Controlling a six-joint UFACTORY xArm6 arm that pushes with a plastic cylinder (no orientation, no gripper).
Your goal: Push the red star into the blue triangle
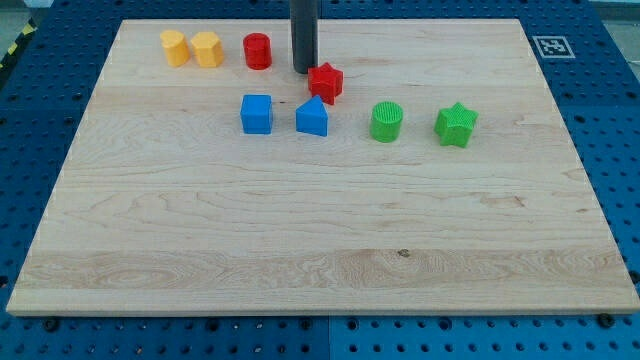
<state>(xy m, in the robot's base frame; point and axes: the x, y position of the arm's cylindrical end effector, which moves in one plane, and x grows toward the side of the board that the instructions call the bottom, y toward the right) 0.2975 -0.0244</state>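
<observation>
The red star (326,82) lies near the view's top, just above and slightly right of the blue triangle (312,118), with no visible gap between them. My tip (304,70) is at the star's upper left, very close to or touching it. The dark rod rises from there out of the view's top.
A blue cube (256,114) sits left of the triangle. A red cylinder (257,50) and two yellow blocks (175,47) (207,48) lie at the top left. A green cylinder (386,122) and a green star (456,125) lie to the right. The wooden board (320,250) rests on a blue pegboard.
</observation>
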